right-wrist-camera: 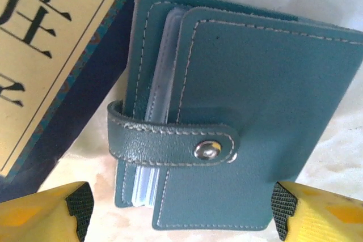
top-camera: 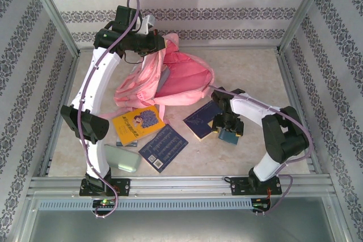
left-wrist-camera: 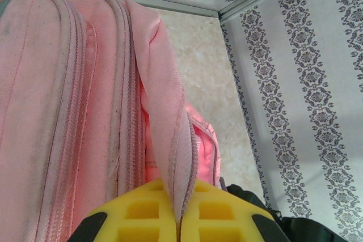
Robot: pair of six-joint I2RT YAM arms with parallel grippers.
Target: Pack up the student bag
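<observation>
Pink backpack (top-camera: 170,77) lies at the far middle of the surface (top-camera: 249,72), its mouth gaping toward the books. The left hand (left-wrist-camera: 178,211) is pinched tight on a fold of the bag's pink fabric (left-wrist-camera: 170,140) and holds it lifted, likely so the opening stays wide for loading. The right hand (right-wrist-camera: 181,208) hangs low over a teal snap wallet (right-wrist-camera: 249,111) lying just beside a dark blue book (right-wrist-camera: 74,117). Its fingers (right-wrist-camera: 74,202) stand wide on either side of the wallet, touching nothing, placed, I judge, to pick it up next.
</observation>
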